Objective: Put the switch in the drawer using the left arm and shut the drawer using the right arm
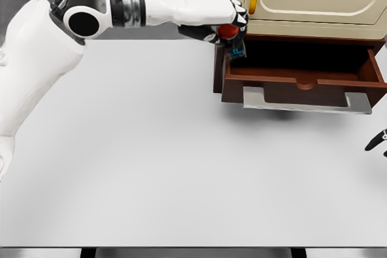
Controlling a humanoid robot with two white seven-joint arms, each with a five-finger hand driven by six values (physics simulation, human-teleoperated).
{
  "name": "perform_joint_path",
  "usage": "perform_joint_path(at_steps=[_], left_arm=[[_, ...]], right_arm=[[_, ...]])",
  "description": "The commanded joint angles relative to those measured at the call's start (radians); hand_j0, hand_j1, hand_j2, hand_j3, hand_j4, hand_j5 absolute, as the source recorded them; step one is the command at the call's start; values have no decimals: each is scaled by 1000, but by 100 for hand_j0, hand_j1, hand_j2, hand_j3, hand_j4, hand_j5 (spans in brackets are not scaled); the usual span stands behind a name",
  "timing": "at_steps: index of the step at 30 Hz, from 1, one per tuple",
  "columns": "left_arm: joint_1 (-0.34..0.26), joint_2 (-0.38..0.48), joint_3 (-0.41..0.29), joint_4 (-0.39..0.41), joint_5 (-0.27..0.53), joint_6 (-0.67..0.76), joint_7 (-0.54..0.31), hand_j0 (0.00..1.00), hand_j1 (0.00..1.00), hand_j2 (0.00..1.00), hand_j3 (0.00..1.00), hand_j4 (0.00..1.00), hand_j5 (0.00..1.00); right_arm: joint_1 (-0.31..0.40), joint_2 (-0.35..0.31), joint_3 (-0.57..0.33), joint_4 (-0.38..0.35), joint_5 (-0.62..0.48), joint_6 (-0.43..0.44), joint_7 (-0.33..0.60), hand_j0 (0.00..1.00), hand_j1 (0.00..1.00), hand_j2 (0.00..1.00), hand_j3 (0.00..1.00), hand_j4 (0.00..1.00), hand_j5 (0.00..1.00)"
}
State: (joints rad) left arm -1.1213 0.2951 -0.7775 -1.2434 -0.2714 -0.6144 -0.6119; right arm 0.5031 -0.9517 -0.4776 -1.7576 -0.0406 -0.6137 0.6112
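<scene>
My left hand point(225, 23) is clenched around the small switch with its red round button point(229, 31), holding it over the left end of the pulled-out dark brown wooden drawer point(302, 80); only my right hand's dark fingertips point(377, 139) show, so I cannot tell their grip

Dark brown wooden drawer point(302, 80) looks polished, with a matt grey metal handle point(307, 102) below; beneath it, the smooth matt pale grey table point(181, 161).
</scene>
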Motion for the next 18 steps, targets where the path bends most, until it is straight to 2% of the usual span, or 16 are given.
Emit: perform_joint_path(at_steps=[1,3,4,6,9,12,15,18], left_arm=[[0,-60,-3,55,1,3,1,36,36,36,36,36,36],[0,-91,-3,74,-3,3,1,36,36,36,36,36,36],[0,-116,-3,107,-37,3,1,36,36,36,36,36,36],[-2,-148,-5,157,-52,3,1,36,36,36,36,36,36],[-6,-180,-2,166,-51,3,1,36,36,36,36,36,36],[-9,-235,9,231,-54,3,1,36,36,36,36,36,36],[-15,-249,18,236,-55,3,1,36,36,36,36,36,36],[-17,-290,32,332,-58,3,1,36,36,36,36,36,36]], right_arm=[[0,-2,14,0,-5,3,0,55,55,55,55,55,55],[2,-2,14,0,-5,3,0,55,55,55,55,55,55],[2,-2,14,0,-5,3,0,55,55,55,55,55,55],[2,-2,14,0,-5,3,0,55,55,55,55,55,55],[2,-2,14,0,-5,3,0,55,55,55,55,55,55],[2,-2,14,0,-5,3,0,55,55,55,55,55,55],[2,-2,13,0,-5,3,0,54,54,54,54,54,54],[2,-1,8,0,-2,3,0,54,54,54,54,54,54]])
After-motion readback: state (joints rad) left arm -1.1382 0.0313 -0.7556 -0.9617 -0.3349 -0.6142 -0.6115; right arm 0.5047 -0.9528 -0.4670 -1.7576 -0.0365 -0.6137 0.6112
